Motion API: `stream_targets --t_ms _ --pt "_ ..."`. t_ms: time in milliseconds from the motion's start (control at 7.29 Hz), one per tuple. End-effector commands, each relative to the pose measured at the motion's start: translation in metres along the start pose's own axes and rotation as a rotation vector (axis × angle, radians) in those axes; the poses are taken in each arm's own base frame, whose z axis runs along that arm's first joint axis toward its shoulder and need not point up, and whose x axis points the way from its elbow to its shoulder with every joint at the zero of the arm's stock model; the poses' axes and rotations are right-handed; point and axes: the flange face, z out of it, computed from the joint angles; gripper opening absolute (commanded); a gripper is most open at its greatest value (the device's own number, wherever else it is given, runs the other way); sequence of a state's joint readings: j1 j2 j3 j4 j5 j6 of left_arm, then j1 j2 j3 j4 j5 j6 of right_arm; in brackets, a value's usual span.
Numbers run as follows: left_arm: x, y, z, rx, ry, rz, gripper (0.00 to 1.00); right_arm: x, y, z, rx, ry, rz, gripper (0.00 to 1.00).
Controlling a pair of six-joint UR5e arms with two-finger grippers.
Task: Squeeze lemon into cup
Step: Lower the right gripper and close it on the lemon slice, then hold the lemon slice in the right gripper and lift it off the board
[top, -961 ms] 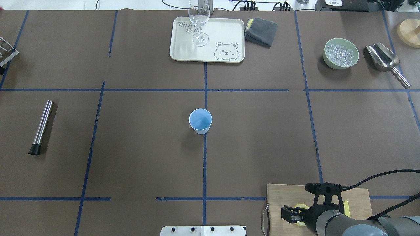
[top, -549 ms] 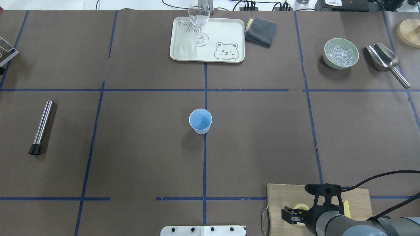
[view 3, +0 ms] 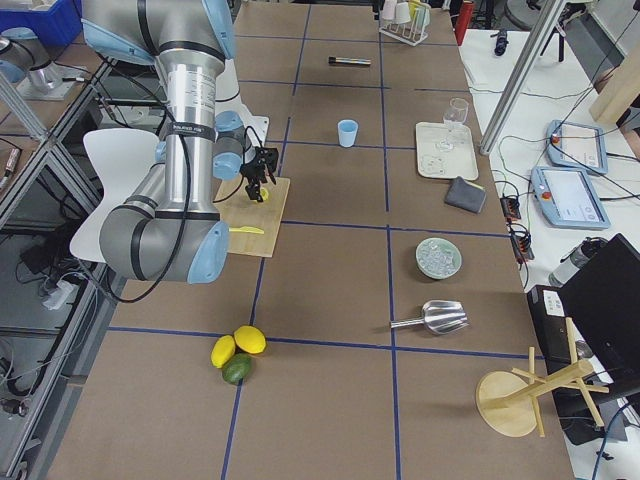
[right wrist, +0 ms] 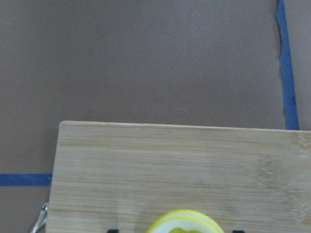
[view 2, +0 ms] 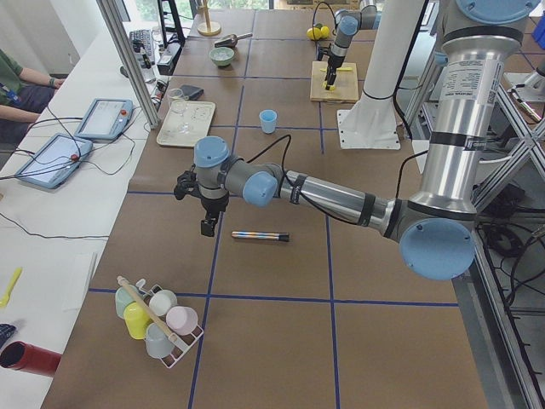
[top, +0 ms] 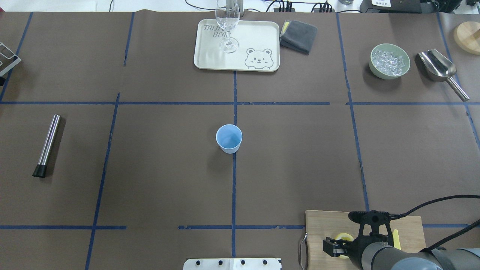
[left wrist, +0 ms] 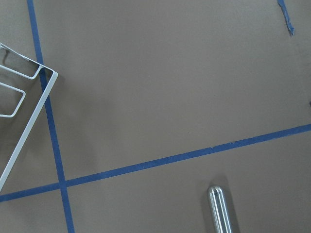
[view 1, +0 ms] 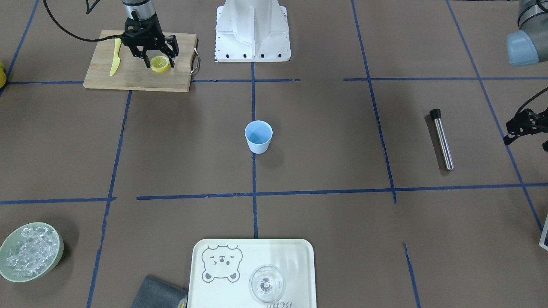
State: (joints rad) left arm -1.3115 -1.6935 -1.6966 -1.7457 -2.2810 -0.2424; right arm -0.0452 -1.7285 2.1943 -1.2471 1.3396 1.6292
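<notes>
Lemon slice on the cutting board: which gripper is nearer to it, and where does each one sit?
Right. The right gripper straddles the lemon slice on the cutting board; the left gripper hangs far across the table, past the metal rod.

A glass (top: 228, 44) is standing on a tray (top: 258, 33) at the bench's (top: 168, 168) twelve o'clock; a bowl (top: 388, 76) and scoop (top: 438, 65) are sitting at two, a rod (top: 48, 144) at nine.
</notes>
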Motion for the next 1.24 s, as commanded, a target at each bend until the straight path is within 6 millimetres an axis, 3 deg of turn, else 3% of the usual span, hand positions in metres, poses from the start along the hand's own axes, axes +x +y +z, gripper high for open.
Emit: stream_targets --t_ms 0,412,824,1098 --pt "0.0 0.0 0.0 0.0 0.0 0.0 1.0 0.0 -0.0001 -0.0003 -0.002 0.0 0.001 0.7" --pt "0.0005 -0.0001 -0.0006 0.001 0.0 0.001 1.0 0.0005 -0.0008 -0.0009 -0.003 0.0 0.002 0.67" --pt "0.0023 -0.0004 -0.0027 0.005 0.0 0.004 1.0 0.0014 -0.0006 -0.0005 -0.004 0.003 0.001 0.85" --pt "0.0039 -0.0006 -0.0043 0.007 0.002 0.006 1.0 0.0027 0.0023 -0.0002 -0.021 0.007 -0.002 0.86"
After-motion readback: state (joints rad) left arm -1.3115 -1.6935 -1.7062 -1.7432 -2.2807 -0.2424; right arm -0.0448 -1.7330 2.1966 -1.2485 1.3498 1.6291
